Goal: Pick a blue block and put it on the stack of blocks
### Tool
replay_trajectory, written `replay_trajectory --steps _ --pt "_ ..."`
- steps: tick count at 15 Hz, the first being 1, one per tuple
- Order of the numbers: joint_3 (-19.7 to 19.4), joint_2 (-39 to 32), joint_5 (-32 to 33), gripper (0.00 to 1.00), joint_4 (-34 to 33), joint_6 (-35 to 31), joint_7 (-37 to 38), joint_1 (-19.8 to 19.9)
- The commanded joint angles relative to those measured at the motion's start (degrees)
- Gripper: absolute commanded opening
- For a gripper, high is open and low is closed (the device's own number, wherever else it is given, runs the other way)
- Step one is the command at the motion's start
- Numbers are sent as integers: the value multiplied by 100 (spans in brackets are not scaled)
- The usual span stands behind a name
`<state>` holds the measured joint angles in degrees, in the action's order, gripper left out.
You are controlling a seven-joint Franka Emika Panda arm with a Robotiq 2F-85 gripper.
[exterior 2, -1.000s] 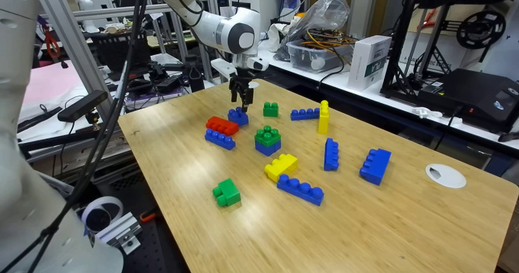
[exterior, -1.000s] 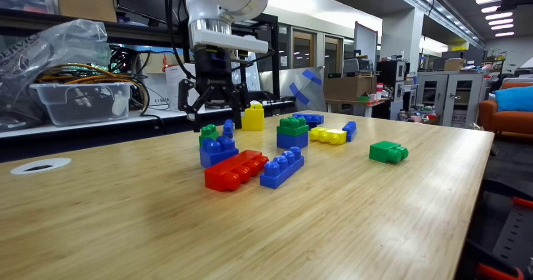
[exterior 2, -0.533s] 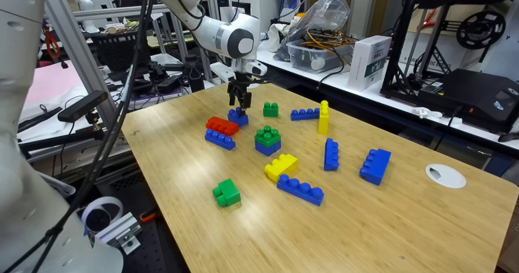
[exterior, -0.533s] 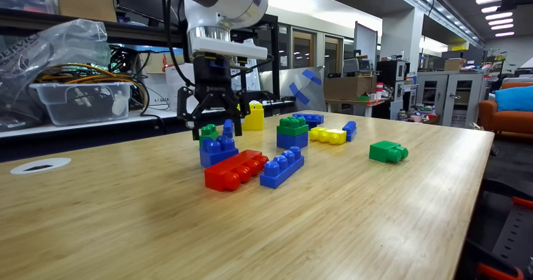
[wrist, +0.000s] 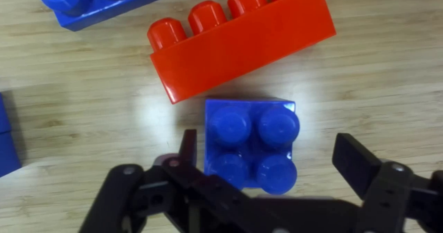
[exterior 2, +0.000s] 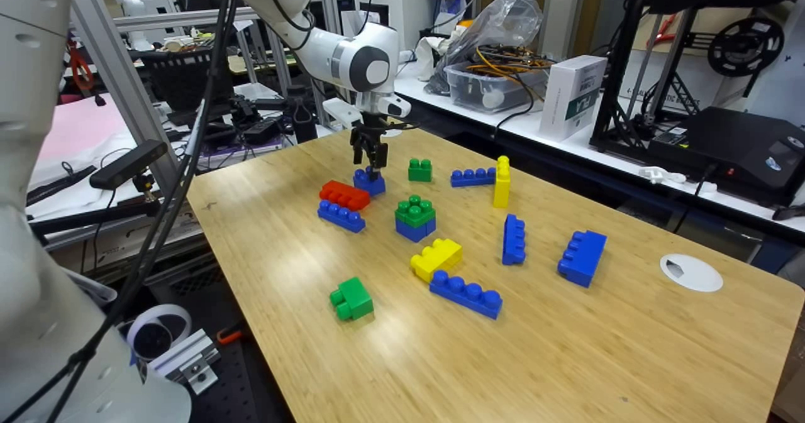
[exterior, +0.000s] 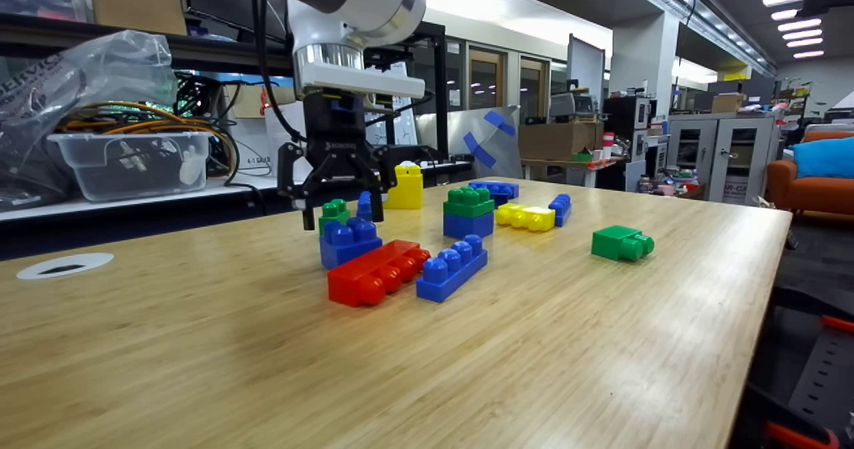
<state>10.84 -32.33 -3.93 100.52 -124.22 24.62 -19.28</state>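
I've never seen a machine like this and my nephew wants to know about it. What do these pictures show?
The white machine is a robot arm; the black part at its end is its hand. The wide pictures come from two cameras outside the robot; the close-up is taken from the arm itself, looking down. On the wooden table are studded toy bricks in blue, green, yellow and red, including a small stack, green on blue. The hand hangs open over a chunky blue block, with a red brick close by. It holds nothing; its job is to put a blue block on the stack.
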Motion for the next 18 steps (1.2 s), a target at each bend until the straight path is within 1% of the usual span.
replay_trajectory --steps 1,10,18 --pt "-161 11 112 100 61 -208 37 -161" --pt "-323 6 409 100 176 -453 92 -258" --pt "-328 21 471 100 256 -529 89 -255"
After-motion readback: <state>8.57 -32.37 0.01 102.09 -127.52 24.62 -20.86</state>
